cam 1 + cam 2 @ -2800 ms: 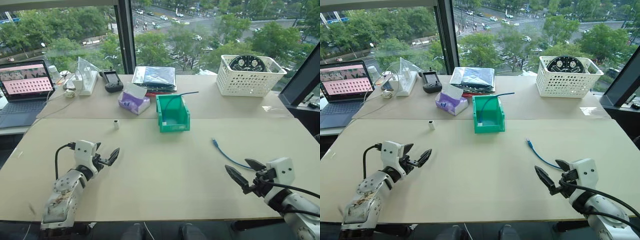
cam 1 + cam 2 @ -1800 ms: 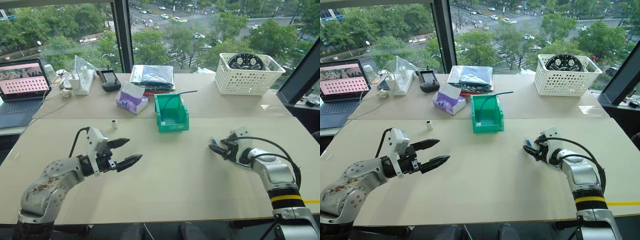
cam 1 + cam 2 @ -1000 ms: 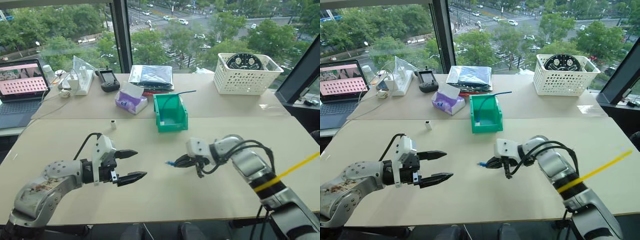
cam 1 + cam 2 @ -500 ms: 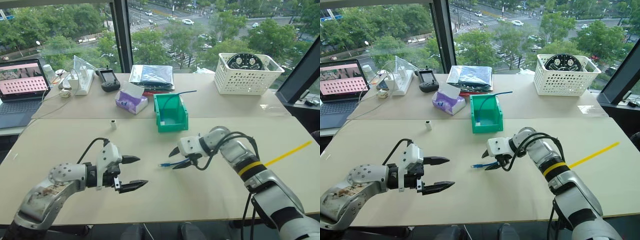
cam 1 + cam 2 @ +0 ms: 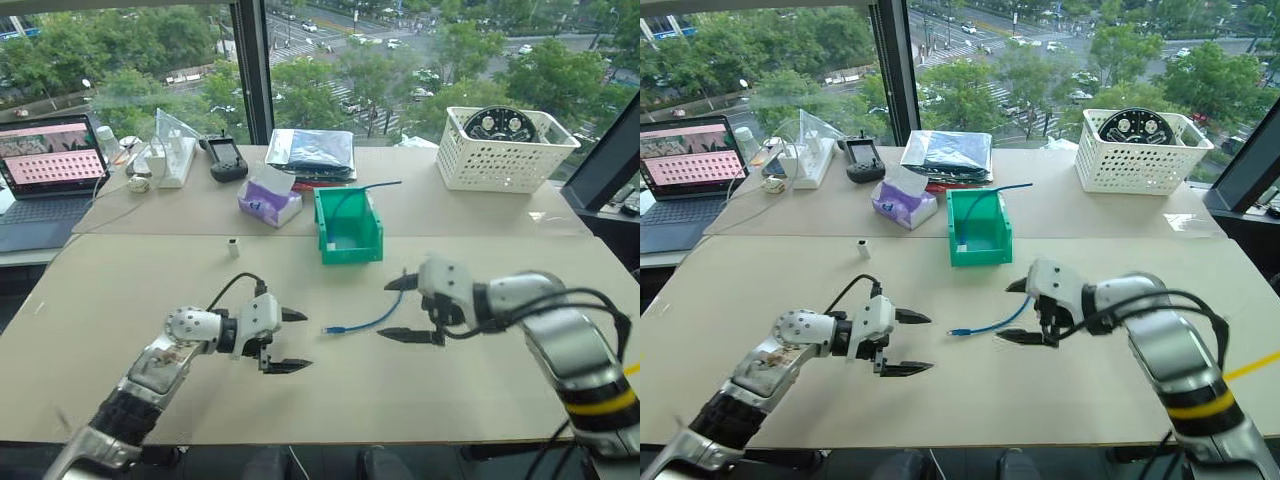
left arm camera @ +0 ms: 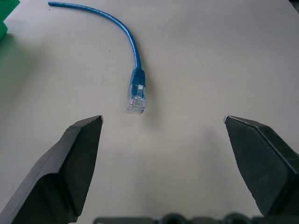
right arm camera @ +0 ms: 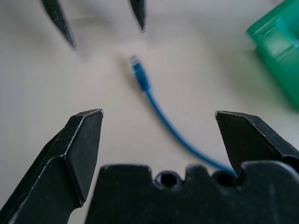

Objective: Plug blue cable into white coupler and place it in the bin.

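Tall windows over green treetops back a pale beige table (image 5: 480,390), on whose middle the blue cable (image 5: 365,322) lies free in a shallow curve, plug end pointing left toward the left gripper (image 5: 292,341). It looks light and limp, so it would likely flop if lifted by its middle; the stiff moulded plug (image 6: 137,93) and the boot just behind it seem the surest place to pinch, and the clear latch tab may be fragile. The left forearm lies low over the table, reaching rightward, its two black fingers spread wide and empty with the plug just beyond their tips. The right gripper (image 5: 408,309) hovers at the cable's right end, pointing left, fingers likewise parted and grasping nothing. The white coupler (image 5: 233,247) stands far left of the cable, well apart, and the bin (image 5: 349,253) sits beyond it, toward the windows, with a darker cable (image 5: 365,188) draped out over its rim.
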You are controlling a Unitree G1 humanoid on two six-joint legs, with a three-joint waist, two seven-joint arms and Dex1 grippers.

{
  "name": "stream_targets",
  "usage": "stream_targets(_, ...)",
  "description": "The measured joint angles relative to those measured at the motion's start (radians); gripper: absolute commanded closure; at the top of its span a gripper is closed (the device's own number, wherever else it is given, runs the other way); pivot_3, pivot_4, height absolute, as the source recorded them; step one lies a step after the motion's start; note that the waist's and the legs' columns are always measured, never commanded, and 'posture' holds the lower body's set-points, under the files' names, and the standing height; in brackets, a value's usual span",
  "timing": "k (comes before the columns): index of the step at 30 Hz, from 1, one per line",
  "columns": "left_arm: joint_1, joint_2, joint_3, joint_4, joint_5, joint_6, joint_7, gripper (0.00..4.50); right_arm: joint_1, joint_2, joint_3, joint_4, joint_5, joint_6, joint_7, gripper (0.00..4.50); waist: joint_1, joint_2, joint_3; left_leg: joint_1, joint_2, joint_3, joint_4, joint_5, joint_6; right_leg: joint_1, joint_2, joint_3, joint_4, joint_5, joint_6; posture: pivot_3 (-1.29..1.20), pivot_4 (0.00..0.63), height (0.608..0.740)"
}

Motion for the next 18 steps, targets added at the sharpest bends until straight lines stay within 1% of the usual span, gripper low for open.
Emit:
stream_targets(2, -0.064, -0.034, -0.009, 0.110, 0.021, -0.059, -0.032, 0.00, 0.106, 0.000, -0.068, -0.069, 0.033, 0.068, -0.037, 0.04, -0.003, 0.000, 0.000, -0.001, 0.000, -0.001, 0.001, 0.000, 0.000, 0.000, -0.001, 0.001, 0.000, 0.001, 0.001, 0.00, 0.150, 0.740)
stream_targets(5, -0.130, -0.087, -0.023, 0.214, 0.052, -0.131, -0.066, 0.00, 0.194, -0.013, -0.140, -0.139, 0.049, 0.119, -0.087, 0.04, -0.016, 0.000, 0.000, -0.001, 0.000, 0.000, 0.003, 0.000, 0.000, 0.000, -0.001, 0.002, 0.000, 0.001, 0.002, 0.00, 0.150, 0.740)
stream_targets(7, -0.154, -0.115, -0.043, 0.258, 0.078, -0.168, -0.089, 0.54, 0.226, -0.027, -0.165, -0.162, 0.045, 0.141, -0.129, 0.00, -0.022, 0.000, 0.000, 0.000, 0.000, 0.000, 0.003, 0.000, 0.000, 0.000, 0.000, 0.002, 0.000, 0.001, 0.003, 0.00, 0.150, 0.740)
stream_targets(8, -0.158, -0.128, -0.049, 0.274, 0.083, -0.178, -0.101, 0.66, 0.227, -0.021, -0.179, -0.173, 0.050, 0.161, -0.155, 0.00, -0.025, 0.000, 0.000, 0.001, 0.001, 0.000, 0.003, 0.000, 0.000, 0.000, 0.000, 0.002, 0.000, 0.000, 0.004, 0.00, 0.150, 0.740)
stream_targets(10, -0.161, -0.148, -0.053, 0.300, 0.086, -0.188, -0.117, 1.44, 0.221, -0.008, -0.190, -0.197, 0.063, 0.191, -0.192, 0.00, -0.026, 0.000, 0.000, 0.001, 0.001, -0.001, 0.003, 0.000, 0.000, 0.000, 0.002, 0.002, 0.001, -0.001, 0.006, 0.00, 0.150, 0.740)
stream_targets(13, -0.190, -0.154, -0.056, 0.351, 0.105, -0.207, -0.138, 2.41, 0.211, -0.005, -0.194, -0.238, 0.091, 0.238, -0.237, 0.00, -0.024, 0.000, 0.000, 0.001, 0.001, -0.002, 0.003, 0.000, 0.000, 0.001, 0.003, 0.002, 0.001, -0.001, 0.006, 0.00, 0.150, 0.740)
stream_targets(14, -0.203, -0.154, -0.055, 0.367, 0.115, -0.218, -0.142, 2.66, 0.210, -0.005, -0.196, -0.253, 0.102, 0.254, -0.253, 0.00, -0.022, 0.000, 0.000, 0.001, 0.001, -0.002, 0.003, 0.000, 0.000, 0.001, 0.002, 0.003, 0.001, -0.001, 0.006, 0.00, 0.150, 0.740)
stream_targets(16, -0.215, -0.154, -0.055, 0.386, 0.124, -0.232, -0.149, 3.44, 0.210, -0.005, -0.203, -0.274, 0.122, 0.283, -0.272, 0.00, -0.020, 0.000, 0.000, 0.001, 0.001, -0.002, 0.003, 0.000, 0.000, 0.001, 0.001, 0.003, 0.000, -0.001, 0.006, 0.00, 0.150, 0.740)
stream_targets(18, -0.221, -0.156, -0.054, 0.401, 0.129, -0.239, -0.154, 3.97, 0.207, -0.005, -0.213, -0.295, 0.143, 0.314, -0.296, 0.00, -0.019, 0.000, 0.000, 0.000, 0.000, -0.002, 0.003, 0.000, 0.000, 0.001, 0.001, 0.003, 0.000, -0.001, 0.006, 0.00, 0.150, 0.740)
